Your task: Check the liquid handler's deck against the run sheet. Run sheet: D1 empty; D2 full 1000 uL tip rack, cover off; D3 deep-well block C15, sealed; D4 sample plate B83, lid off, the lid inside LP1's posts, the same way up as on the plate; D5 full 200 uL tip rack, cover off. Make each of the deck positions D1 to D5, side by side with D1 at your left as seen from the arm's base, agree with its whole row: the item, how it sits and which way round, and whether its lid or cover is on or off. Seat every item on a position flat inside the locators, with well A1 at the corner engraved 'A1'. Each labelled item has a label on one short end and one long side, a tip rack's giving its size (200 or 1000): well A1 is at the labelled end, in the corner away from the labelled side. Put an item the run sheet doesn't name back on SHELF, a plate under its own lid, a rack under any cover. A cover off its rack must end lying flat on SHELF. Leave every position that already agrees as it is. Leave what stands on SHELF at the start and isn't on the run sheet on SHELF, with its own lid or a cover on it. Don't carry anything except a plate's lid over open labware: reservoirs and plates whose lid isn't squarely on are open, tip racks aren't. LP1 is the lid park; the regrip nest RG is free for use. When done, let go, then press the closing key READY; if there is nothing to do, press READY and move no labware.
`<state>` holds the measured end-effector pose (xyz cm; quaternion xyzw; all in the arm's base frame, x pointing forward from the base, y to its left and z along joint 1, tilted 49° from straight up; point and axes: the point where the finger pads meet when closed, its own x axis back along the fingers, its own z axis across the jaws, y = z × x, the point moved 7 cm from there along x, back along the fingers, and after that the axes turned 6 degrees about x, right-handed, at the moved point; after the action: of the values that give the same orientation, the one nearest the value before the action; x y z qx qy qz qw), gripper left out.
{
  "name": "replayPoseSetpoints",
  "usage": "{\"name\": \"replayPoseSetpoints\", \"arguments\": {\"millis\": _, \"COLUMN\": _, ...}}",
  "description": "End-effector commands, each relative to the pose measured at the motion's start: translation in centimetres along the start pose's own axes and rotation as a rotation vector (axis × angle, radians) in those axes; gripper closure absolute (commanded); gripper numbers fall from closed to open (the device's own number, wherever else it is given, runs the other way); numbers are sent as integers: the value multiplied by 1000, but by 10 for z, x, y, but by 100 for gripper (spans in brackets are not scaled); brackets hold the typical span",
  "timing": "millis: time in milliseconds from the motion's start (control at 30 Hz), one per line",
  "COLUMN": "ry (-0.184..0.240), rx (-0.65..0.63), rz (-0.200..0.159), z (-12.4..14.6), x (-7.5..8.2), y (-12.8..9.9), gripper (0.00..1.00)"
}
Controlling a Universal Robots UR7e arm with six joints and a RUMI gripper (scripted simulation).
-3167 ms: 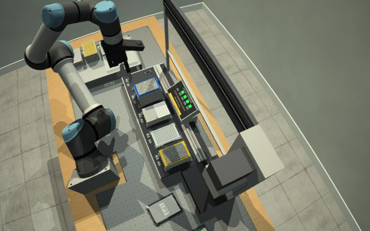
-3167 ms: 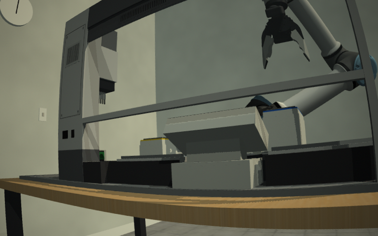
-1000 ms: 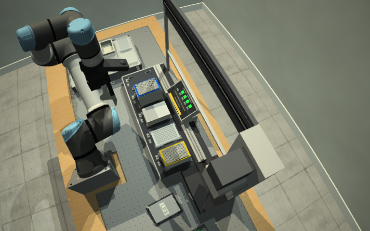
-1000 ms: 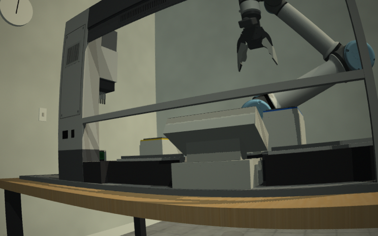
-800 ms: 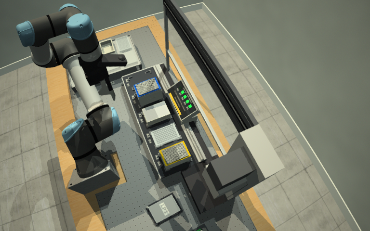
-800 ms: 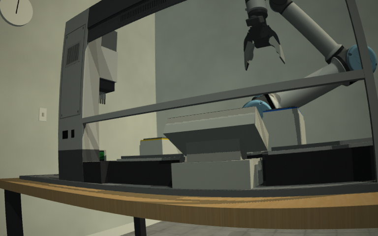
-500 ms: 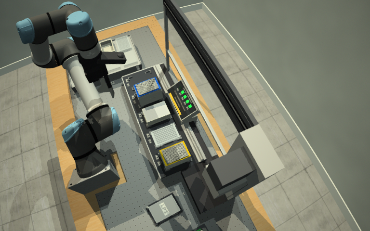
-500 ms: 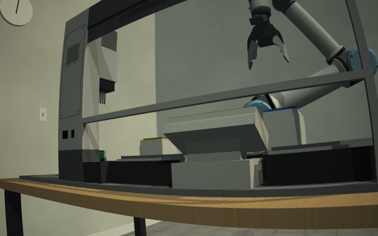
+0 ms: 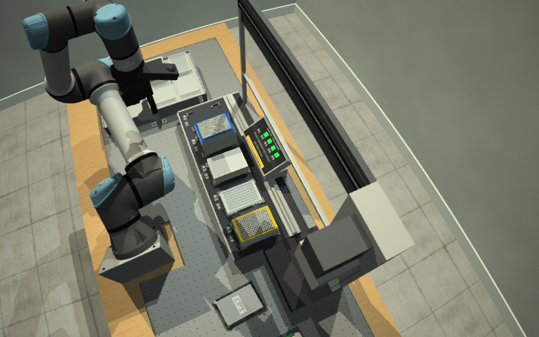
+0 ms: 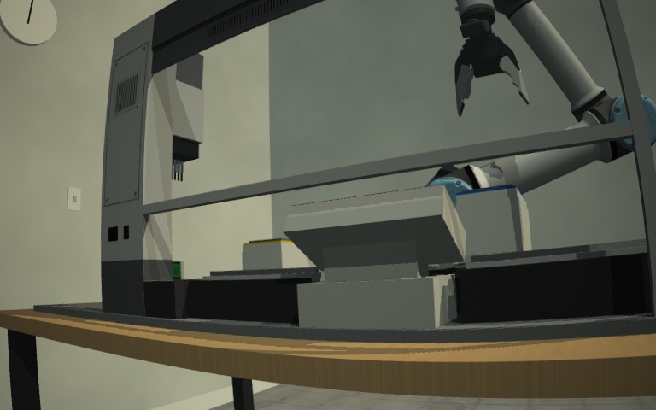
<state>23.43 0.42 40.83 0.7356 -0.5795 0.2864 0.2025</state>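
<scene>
My gripper [image 9: 156, 116] [image 10: 492, 107] is open and empty. It hangs high over the gap between the shelf [image 9: 201, 88] and the far end of the black deck [image 9: 189, 135]. On the deck the end position nearest the shelf is bare. After it come a blue-rimmed tip rack [image 9: 214, 127] [image 10: 490, 217] with no cover, a sealed grey block [image 9: 228, 163], a white plate [image 9: 240, 196] with open wells and a yellow-rimmed tip rack [image 9: 254, 224] [image 10: 268, 254] with no cover. The lid park [image 9: 238, 304] lies at the near end of the table; I cannot tell if a lid lies in it.
The shelf holds pale flat items and a white rack or plate [image 9: 180, 61], partly hidden by my arm. A sloped control panel [image 9: 266, 149] [image 10: 372, 222] with green lights stands beside the deck. The handler's gantry bar [image 9: 309, 99] and head [image 9: 337, 246] run along the far side.
</scene>
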Motion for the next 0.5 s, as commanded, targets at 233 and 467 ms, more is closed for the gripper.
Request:
{"name": "replayPoseSetpoints", "arguments": {"millis": 233, "ry": 0, "rx": 0, "rz": 0, "z": -4, "x": 1, "y": -16, "gripper": 18}}
{"name": "replayPoseSetpoints", "arguments": {"millis": 467, "ry": 0, "rx": 0, "rz": 0, "z": -1, "x": 1, "y": -46, "gripper": 18}}
